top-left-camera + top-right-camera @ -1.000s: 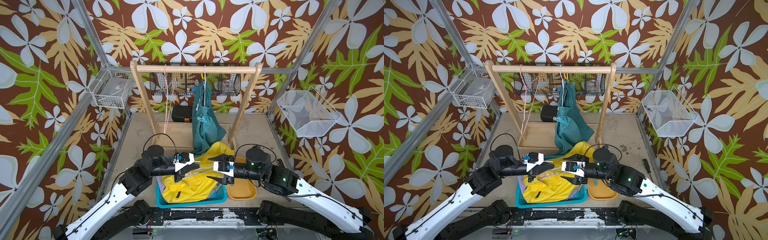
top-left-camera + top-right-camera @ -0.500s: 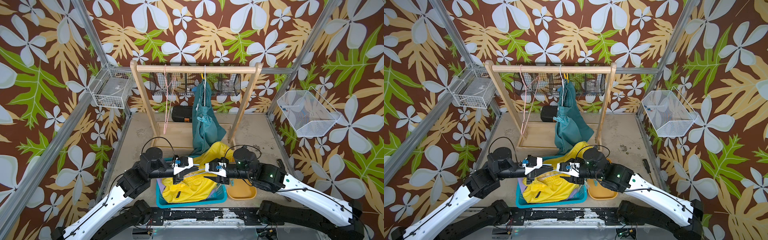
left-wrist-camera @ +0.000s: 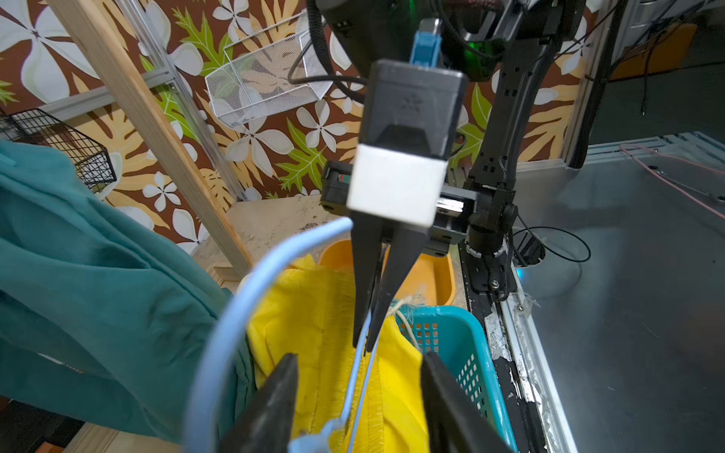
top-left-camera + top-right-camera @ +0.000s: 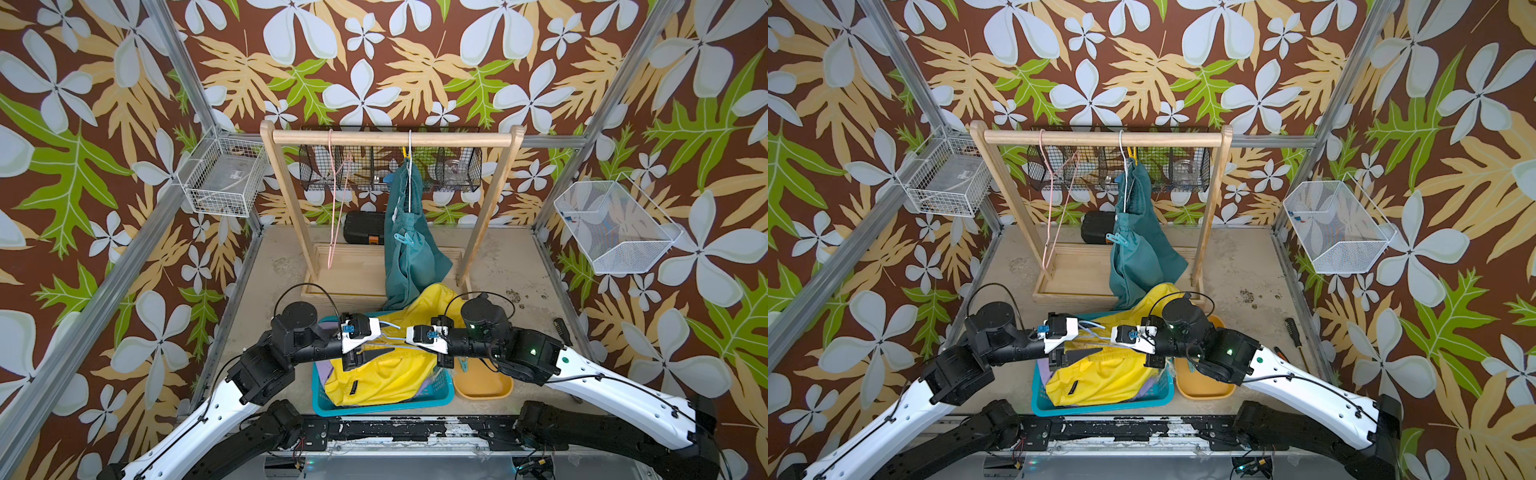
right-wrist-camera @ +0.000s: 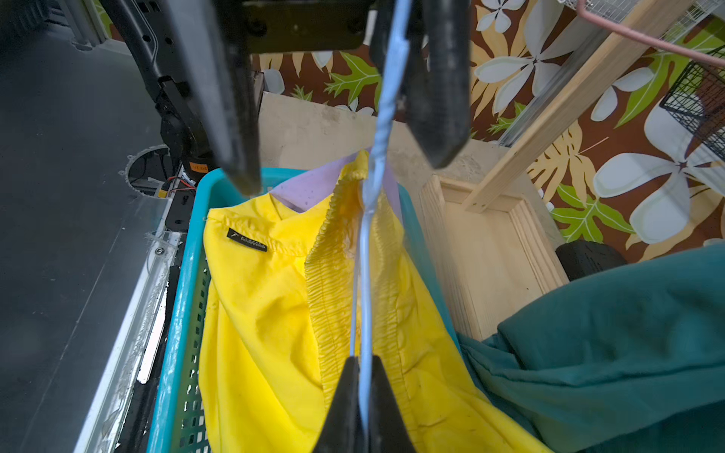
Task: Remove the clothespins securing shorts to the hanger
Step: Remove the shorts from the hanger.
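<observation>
The wooden rail (image 4: pixel 390 137) carries an empty pink wire hanger (image 4: pixel 334 199) toward its left end. Nearer the camera, the left gripper (image 3: pixel 359 362) has its fingers spread wide, one on each side of a light blue wire hanger (image 5: pixel 365 255), and is not clamping it. This hanger is thin, round and likely springy. It lies over the yellow shorts (image 4: pixel 382 374), which are light, crinkly cloth with a ruched elastic waist. They are heaped on the lilac shorts (image 5: pixel 314 184) in a perforated teal plastic basket (image 4: pixel 374 409). I can make out no peg on this hanger.

Behind, at mid-rail, the teal-green shorts (image 4: pixel 409 257) hang limp from a white wire hanger (image 4: pixel 410 174); their cloth looks thicker and matte. The clothespins in view are here: a light blue clothespin (image 4: pixel 402 240) on the gathered waist and a yellow clothespin (image 4: pixel 407 154) up by the hook. Each is probably light, hard and smooth, with a stiff spring. The place to pinch is the splayed tail ends, before drawing the peg straight off. The cloth and hanger will probably swing, so they need steadying.

The right gripper (image 5: pixel 364 362) has its fingers pinched shut on the blue hanger's wire. Just beside the basket sits a shallow, glossy orange tray (image 4: pixel 484 388), which holds what looks like a teal clothespin (image 4: pixel 463 365).
</observation>
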### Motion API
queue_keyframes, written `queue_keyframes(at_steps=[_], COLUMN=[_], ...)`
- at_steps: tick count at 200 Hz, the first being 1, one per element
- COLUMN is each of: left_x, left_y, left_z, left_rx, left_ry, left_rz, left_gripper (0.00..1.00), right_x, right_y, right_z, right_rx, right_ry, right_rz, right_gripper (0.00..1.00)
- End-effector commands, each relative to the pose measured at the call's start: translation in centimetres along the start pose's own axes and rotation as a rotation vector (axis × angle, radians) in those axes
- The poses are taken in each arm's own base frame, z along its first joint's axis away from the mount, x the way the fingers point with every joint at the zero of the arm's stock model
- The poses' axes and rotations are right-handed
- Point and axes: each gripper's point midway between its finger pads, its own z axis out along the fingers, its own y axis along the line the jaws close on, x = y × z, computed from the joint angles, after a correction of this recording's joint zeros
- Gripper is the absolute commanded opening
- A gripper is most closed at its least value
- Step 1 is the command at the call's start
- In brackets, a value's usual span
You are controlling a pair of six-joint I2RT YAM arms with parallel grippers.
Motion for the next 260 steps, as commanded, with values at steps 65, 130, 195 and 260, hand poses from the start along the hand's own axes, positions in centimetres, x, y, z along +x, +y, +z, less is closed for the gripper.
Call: queue_keyframes(at_steps=[65,130,195,260], left_x=[7.3,10.3,10.7,9.6], left_y=[4.4,5.6,7.1,8.1], left_z=[-3.2,-1.9,-3.1,-4.7], left_rx=[-0.411,-0.45,-0.575,-0.668], left_ry=[0.214,0.359,0.351,0.29], left_rz=[-0.255,-0.357,-0.377,-0.379], left_gripper=[1.0,0.87,0.7,0.68], right_x=[-1.5,-5.8,-4.2,-6.1], right_y=[-0.1,0.3,-0.7,-2.3], right_z=[-1.5,-6.1,-10.5,-18.2], right_rx=[0.019,0.007,0.142,0.349], right_ry=[-0.053,-0.191,-0.086,-0.198], right_rz=[0.026,0.068,0.182,0.188], right_gripper=[0.0,0.0,0.0,0.0])
